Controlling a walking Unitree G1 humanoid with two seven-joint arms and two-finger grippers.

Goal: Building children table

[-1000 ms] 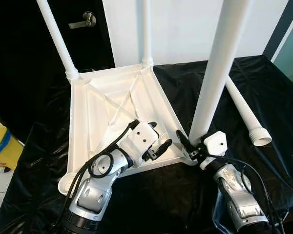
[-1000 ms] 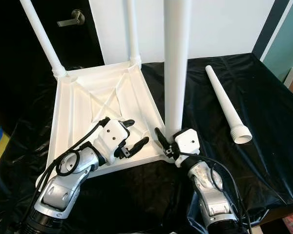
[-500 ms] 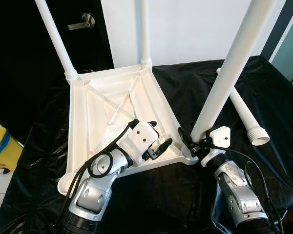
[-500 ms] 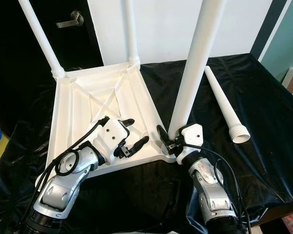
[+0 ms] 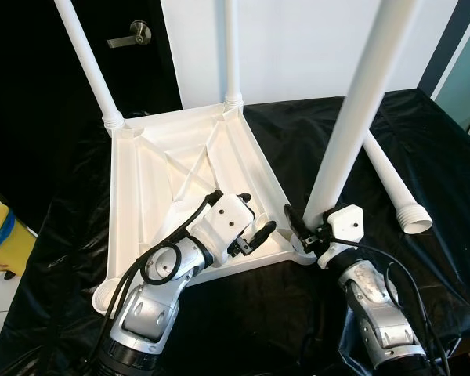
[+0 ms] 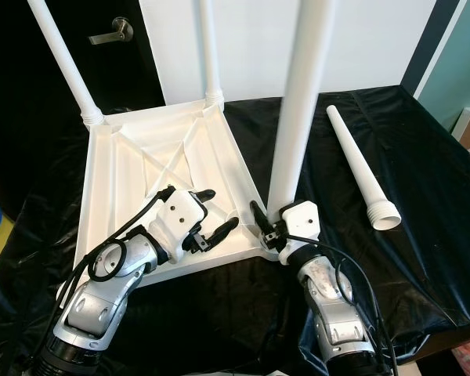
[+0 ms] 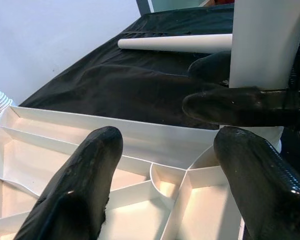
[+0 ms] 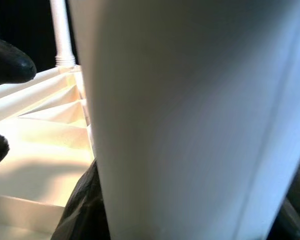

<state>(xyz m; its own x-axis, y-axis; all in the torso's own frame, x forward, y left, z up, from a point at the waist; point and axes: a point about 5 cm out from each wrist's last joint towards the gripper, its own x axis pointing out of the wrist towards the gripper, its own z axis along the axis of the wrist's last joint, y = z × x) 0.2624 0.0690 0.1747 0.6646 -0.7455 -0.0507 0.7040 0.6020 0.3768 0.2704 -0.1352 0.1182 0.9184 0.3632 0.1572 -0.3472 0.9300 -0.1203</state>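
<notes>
Head stereo downward; wrist cameras close-up.

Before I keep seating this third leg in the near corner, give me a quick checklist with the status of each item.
1. Right gripper shut on the leg near its base: ok.
2. Leg base at the near right corner socket of the tabletop: ok.
3. Leg upright: not ok, it leans slightly to the right.
4. Leg fully seated in the socket: cannot tell, the gripper hides the joint.
5. Left gripper over the tabletop's near edge, open, holding nothing: tabletop not braced, not ok.
6. Fourth leg lying loose on the black cloth, away from both arms: ok.
</notes>
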